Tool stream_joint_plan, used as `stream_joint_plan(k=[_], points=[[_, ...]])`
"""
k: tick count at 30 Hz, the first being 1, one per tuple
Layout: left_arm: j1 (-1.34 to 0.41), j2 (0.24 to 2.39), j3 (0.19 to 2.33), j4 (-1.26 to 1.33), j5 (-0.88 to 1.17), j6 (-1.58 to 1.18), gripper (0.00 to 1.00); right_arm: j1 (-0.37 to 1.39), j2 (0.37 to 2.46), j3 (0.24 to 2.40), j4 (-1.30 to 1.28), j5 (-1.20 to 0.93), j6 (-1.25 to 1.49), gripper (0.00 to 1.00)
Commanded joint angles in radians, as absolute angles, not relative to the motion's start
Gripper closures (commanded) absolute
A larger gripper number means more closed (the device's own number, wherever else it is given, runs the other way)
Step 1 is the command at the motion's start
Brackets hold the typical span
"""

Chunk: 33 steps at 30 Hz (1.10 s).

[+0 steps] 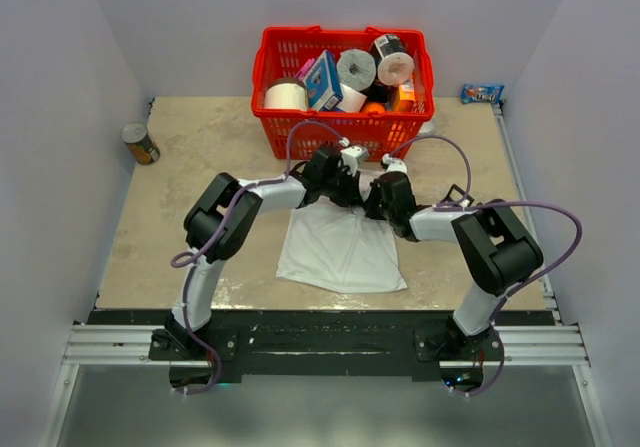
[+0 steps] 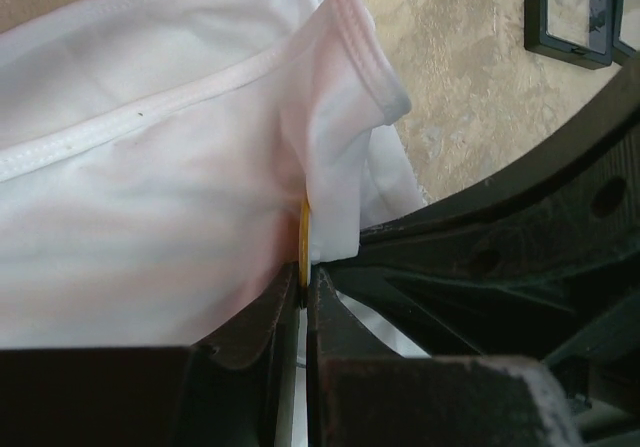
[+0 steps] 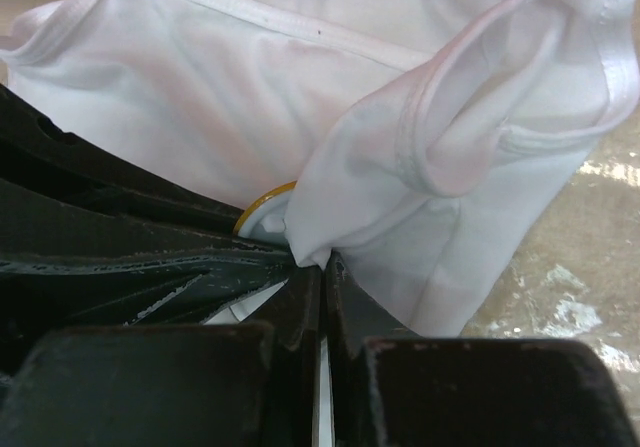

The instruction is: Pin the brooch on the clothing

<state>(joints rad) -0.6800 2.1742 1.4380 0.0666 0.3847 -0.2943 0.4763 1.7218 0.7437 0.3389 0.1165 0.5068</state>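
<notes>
Both arms are bent inward over the bench (image 1: 180,167), elbows out, so that the left tool (image 2: 305,289) and the right tool (image 3: 322,272) are brought tip to tip at the far edge of the shirt (image 1: 340,252). The left tool is clamped on the brooch (image 3: 262,207), of which only a thin orange-gold rim is seen between cloth and fingertips. The right tool is closed, with a fold of shirt pinched at its tips, just beside the brooch. A red basket (image 1: 320,132) stands just beyond the wrists, so little room is left there; bare bench lies to either side. A can (image 1: 140,144) is set near the left wall. The shirt is white, thin and hemmed, bunched at the tools and spread flat towards the bases.
</notes>
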Motion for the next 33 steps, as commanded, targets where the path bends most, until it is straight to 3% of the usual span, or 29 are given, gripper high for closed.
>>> stream_joint_plan(k=[1,15,23,26,27,31,33], points=[[-0.687,2.085,1.387,0.221,0.525,-0.285,1.00,0.454,1.761,0.746,0.411,0.008,0.506,1.00],[-0.664,2.022,1.282,0.443,0.656,-0.342,1.00,0.405,1.809,0.733,0.456,-0.192,0.503,1.00],[-0.655,2.054,1.339,0.315,0.624,-0.350,1.00,0.399,1.746,0.719,0.430,-0.195,0.494,1.00],[-0.643,2.062,1.351,0.264,0.646,-0.360,1.00,0.385,1.672,0.706,0.385,-0.187,0.480,0.86],[-0.635,2.071,1.364,0.235,0.655,-0.357,1.00,0.379,1.649,0.701,0.371,-0.187,0.470,0.74],[-0.614,2.091,1.367,0.170,0.725,-0.359,1.00,0.356,1.533,0.649,0.324,-0.205,0.443,0.48],[-0.601,2.095,1.361,0.160,0.800,-0.351,1.00,0.348,1.456,0.611,0.302,-0.227,0.425,0.43]])
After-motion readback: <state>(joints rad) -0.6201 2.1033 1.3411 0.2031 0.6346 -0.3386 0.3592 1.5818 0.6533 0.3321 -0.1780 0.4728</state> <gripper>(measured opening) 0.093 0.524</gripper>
